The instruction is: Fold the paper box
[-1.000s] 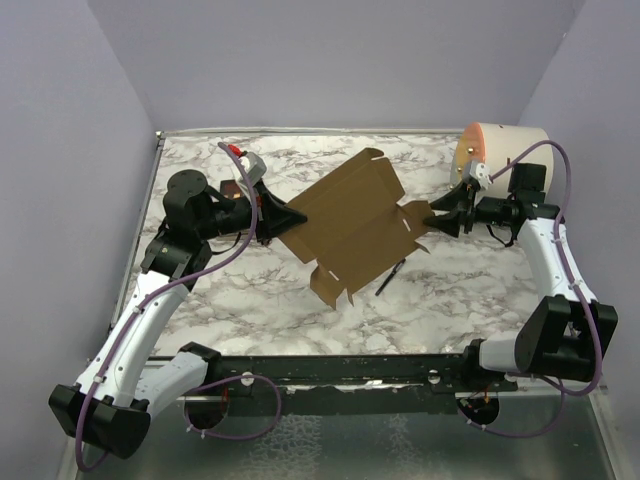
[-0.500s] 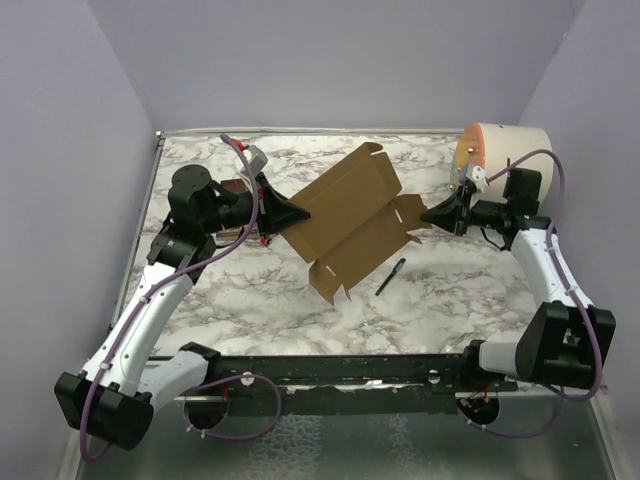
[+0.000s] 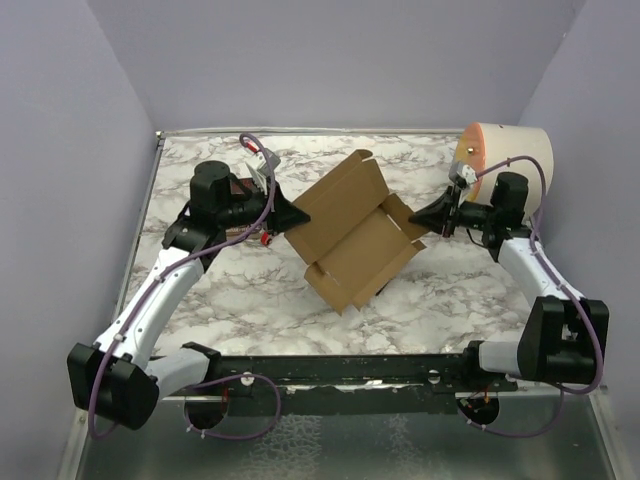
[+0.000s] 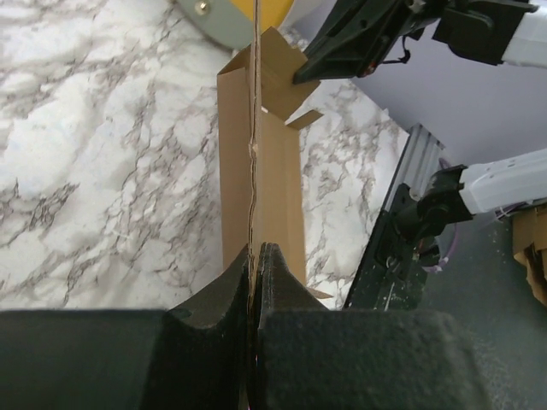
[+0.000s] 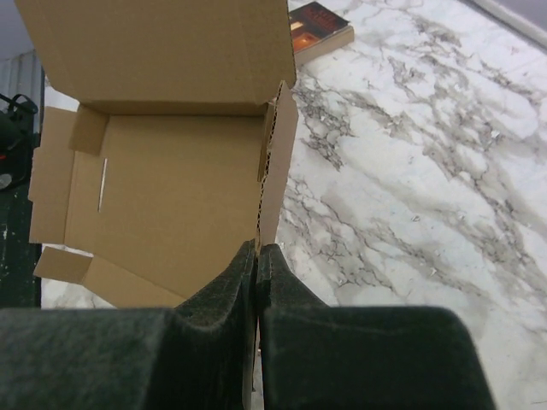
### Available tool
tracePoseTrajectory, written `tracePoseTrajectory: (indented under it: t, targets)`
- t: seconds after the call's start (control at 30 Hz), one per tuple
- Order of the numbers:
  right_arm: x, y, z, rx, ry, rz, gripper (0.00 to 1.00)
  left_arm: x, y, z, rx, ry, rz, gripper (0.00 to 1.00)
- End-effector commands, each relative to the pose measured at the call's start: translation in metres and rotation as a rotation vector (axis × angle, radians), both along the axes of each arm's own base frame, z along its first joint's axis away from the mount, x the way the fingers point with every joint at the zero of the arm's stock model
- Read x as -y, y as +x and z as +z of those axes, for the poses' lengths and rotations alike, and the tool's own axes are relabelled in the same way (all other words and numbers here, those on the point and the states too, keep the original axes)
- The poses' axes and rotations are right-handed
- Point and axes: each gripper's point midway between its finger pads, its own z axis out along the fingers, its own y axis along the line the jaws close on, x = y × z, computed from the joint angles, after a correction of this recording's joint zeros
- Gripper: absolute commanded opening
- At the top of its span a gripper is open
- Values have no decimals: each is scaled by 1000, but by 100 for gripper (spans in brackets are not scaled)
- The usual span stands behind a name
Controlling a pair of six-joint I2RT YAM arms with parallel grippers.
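The paper box (image 3: 350, 235) is a brown die-cut cardboard sheet held tilted above the marble table between both arms. Its far panel stands up and its side flaps are partly raised. My left gripper (image 3: 296, 216) is shut on the box's left edge; in the left wrist view the cardboard (image 4: 261, 162) runs edge-on out from the closed gripper (image 4: 255, 249). My right gripper (image 3: 418, 219) is shut on the box's right side flap; the right wrist view shows the flap (image 5: 278, 162) pinched in the gripper (image 5: 257, 249) and the box's open inside (image 5: 171, 188).
A large cream cylinder (image 3: 508, 155) lies at the back right behind the right arm. A dark book with an orange cover picture (image 5: 318, 26) lies at the table's left near the left arm. A dark frame rail (image 3: 340, 370) runs along the near edge.
Both grippers have lowered the box and moved closer together; its far panel has tipped more upright. The black pen seen on the table earlier is now hidden under the box.
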Motion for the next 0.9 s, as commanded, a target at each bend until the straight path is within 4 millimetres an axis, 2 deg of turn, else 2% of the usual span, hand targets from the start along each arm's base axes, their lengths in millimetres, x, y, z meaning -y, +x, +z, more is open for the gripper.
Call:
tracePoseTrajectory:
  t: [0.0, 0.17, 0.3, 0.47, 0.63, 0.67, 0.77, 0.87]
  targets:
    - [-16, -4, -1, -7, 38, 58, 1, -3, 4, -50, -105, 101, 16, 0]
    - [-18, -2, -19, -44, 24, 45, 1, 0, 7, -59, -112, 103, 4, 0]
    - [-17, 9, -37, -82, 0, 11, 1, -3, 14, -67, -106, 142, 17, 0]
    - [-28, 32, -58, -159, -46, 16, 2, -13, 34, -75, -81, 232, 84, 0]
    - [-35, 60, -64, -241, -74, 15, 7, -30, 51, -70, -28, 291, 176, 0]
    - [-35, 64, -63, -250, -78, 12, 10, -32, 52, -68, -18, 295, 189, 0]
    - [-32, 68, -60, -268, -98, -5, 37, -40, 55, -61, 16, 309, 226, 0]
    - [-27, 59, -51, -254, -87, -15, 64, -46, 53, -52, 56, 295, 258, 0]
